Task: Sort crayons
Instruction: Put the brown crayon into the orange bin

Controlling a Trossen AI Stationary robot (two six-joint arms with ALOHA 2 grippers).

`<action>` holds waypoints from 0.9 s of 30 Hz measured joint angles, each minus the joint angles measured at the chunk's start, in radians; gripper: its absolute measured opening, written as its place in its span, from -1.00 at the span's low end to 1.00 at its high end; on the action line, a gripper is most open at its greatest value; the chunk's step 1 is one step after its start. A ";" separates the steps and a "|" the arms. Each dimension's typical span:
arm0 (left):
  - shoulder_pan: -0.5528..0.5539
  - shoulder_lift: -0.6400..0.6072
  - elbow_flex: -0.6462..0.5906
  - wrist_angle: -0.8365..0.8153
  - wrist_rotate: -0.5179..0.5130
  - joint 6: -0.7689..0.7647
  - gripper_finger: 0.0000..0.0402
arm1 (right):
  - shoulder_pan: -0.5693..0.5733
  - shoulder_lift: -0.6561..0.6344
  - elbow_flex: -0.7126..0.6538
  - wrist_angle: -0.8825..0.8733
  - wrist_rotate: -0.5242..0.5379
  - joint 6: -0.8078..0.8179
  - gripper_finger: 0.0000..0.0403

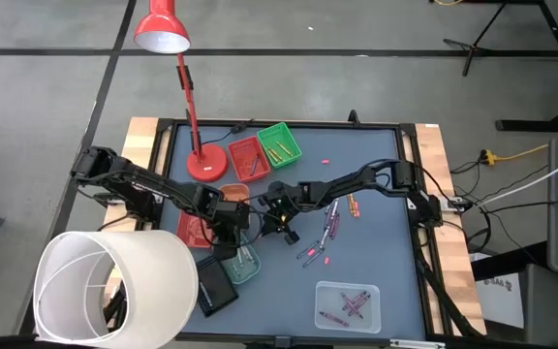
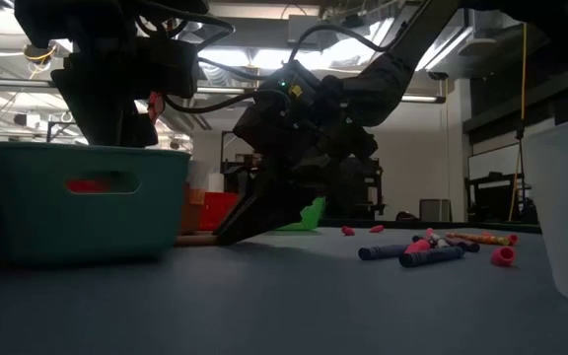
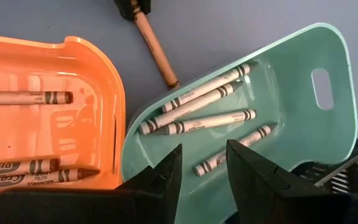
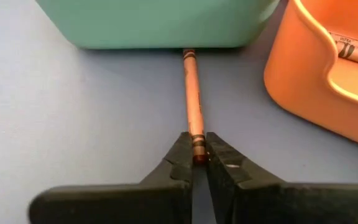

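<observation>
A brown crayon [image 4: 192, 93] lies flat on the blue table, one end against the wall of a teal tray [image 4: 154, 25]. My right gripper [image 4: 197, 146] is shut on its other end, low over the table's middle [image 1: 271, 221]. My left gripper [image 3: 204, 155] hangs open above the teal tray [image 3: 278, 118], which holds several grey crayons [image 3: 204, 121]. Beside it an orange tray [image 3: 48, 124] holds more crayons. Loose crayons [image 1: 332, 228] lie right of the middle. My right gripper pinches the brown crayon's banded end [image 4: 197, 138], the end away from the teal tray, between its two fingertips. The fingers slant down from the table's right side and lie along the crayon. The crayon rests flat on the table, its other end [image 4: 188, 55] at the tray wall.
A red lamp [image 1: 197, 160] stands at the back, with a red tray [image 1: 248, 157] and a green tray [image 1: 279, 143] beside it. A clear tray [image 1: 349, 302] with crayons sits near the front. A white cylinder [image 1: 114, 286] stands front left, next to a black box [image 1: 216, 286].
</observation>
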 joint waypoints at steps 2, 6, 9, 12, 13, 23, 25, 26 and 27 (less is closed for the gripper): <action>0.000 0.000 0.000 0.000 0.000 0.000 -0.46 | 0.000 0.000 0.000 -0.001 0.001 0.000 -0.89; 0.000 0.000 0.000 0.000 0.000 0.000 -0.46 | 0.000 -0.006 0.001 -0.019 0.007 0.001 -0.88; 0.000 0.000 0.000 0.000 0.000 0.000 -0.46 | 0.000 -0.012 0.002 -0.042 0.011 0.002 -0.89; 0.000 0.000 0.000 0.002 0.000 0.000 -0.46 | 0.000 -0.024 0.001 -0.077 0.013 0.003 -0.90; 0.000 0.000 0.000 0.004 0.000 0.000 -0.46 | 0.000 -0.030 0.001 -0.090 0.014 0.003 -0.90; 0.000 0.000 0.000 0.052 0.000 0.000 -0.46 | 0.000 -0.125 -0.004 -0.319 0.112 0.000 -0.89; 0.000 0.000 0.000 0.064 0.000 0.000 -0.46 | 0.000 -0.143 -0.004 -0.360 0.162 -0.001 -0.89; 0.000 0.000 0.000 0.073 0.000 0.000 -0.46 | 0.000 -0.151 -0.004 -0.376 0.193 -0.001 -0.89; 0.000 0.000 0.000 0.081 0.000 0.000 -0.46 | 0.000 -0.159 -0.004 -0.395 0.219 -0.002 -0.89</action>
